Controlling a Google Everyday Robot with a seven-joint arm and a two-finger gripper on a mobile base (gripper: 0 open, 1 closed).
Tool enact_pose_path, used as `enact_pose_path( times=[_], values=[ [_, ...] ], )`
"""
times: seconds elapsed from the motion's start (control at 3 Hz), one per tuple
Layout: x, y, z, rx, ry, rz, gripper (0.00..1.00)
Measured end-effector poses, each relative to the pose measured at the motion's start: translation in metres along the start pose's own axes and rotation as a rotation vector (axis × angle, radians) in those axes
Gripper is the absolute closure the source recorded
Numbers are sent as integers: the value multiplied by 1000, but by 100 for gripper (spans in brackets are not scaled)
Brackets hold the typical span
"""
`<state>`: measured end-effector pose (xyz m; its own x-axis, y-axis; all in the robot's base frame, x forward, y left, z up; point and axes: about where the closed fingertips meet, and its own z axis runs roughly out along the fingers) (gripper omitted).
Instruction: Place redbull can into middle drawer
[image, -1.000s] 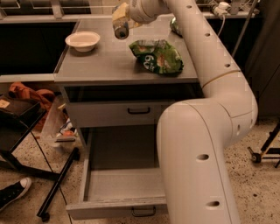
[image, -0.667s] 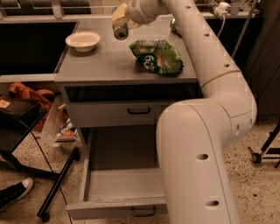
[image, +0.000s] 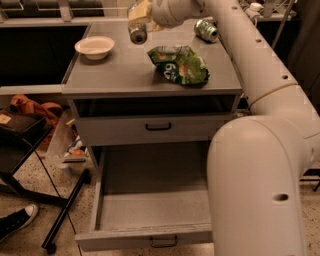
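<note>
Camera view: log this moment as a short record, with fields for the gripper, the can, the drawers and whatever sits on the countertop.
gripper: raised above the back of the countertop, shut on the redbull can
redbull can: held off the surface, between bowl and chip bag
middle drawer: pulled out; can not yet in it
top drawer: closed
on countertop: white bowl at left, green chip bag right of centre, green can on its side at back right
</note>
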<state>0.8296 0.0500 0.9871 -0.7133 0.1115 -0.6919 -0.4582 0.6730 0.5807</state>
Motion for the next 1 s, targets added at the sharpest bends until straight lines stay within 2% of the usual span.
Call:
enact_pose_path(
  times=[0.33,0.67,1.0],
  values=[
    [-3,42,-56,-53,-73,-4,100],
    [20,74,-100,-64,-94,-8,100],
    [75,66,-120,-27,-33,47,100]
  ],
)
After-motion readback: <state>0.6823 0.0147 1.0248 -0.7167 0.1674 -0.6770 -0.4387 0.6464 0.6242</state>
